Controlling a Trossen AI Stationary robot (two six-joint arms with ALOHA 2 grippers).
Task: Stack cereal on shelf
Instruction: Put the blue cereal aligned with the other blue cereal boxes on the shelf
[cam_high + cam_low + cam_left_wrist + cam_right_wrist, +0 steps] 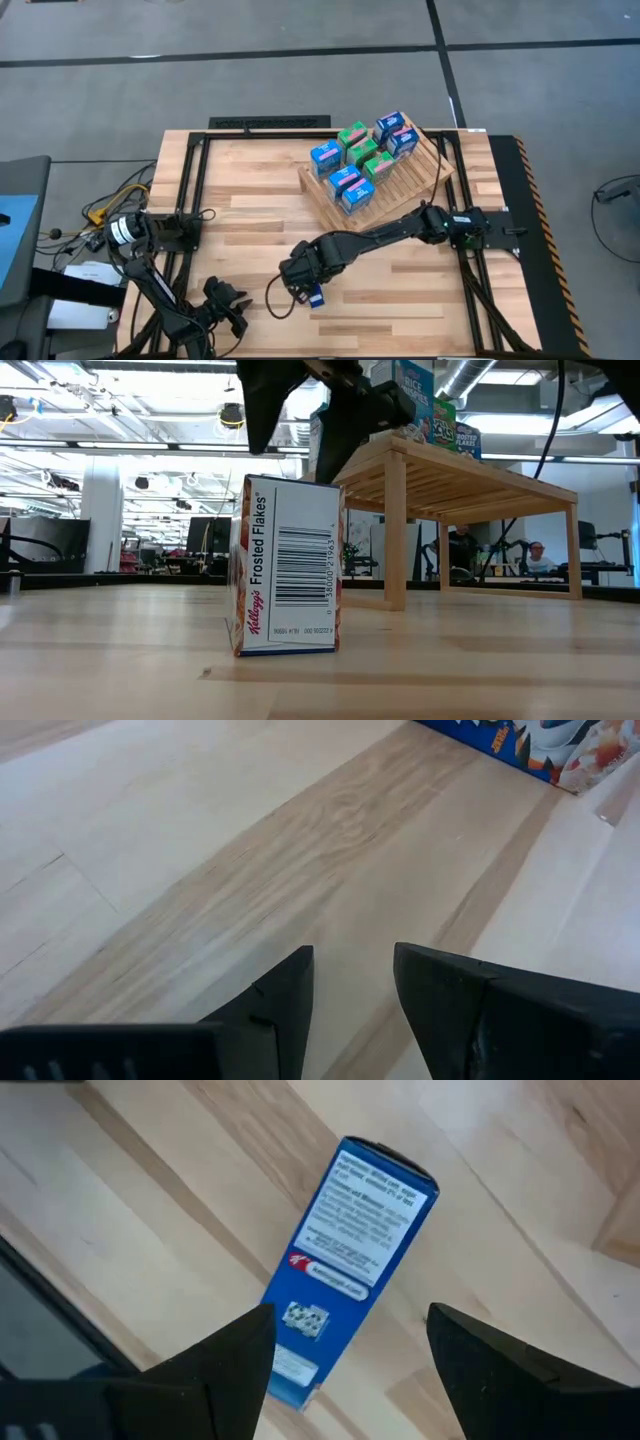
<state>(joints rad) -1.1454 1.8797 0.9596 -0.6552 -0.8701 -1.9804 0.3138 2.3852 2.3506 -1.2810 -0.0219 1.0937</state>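
My right gripper hangs just above a blue cereal box that lies on its long narrow side on the wooden table, near the front edge. My fingers are spread wide, one on each side of the box top, and they grip nothing. My left gripper waits low over the table at the front left, its fingers partly apart and empty. The wooden rack sits farther back, with eight more cereal boxes on it.

Eight cereal boxes on one shelf
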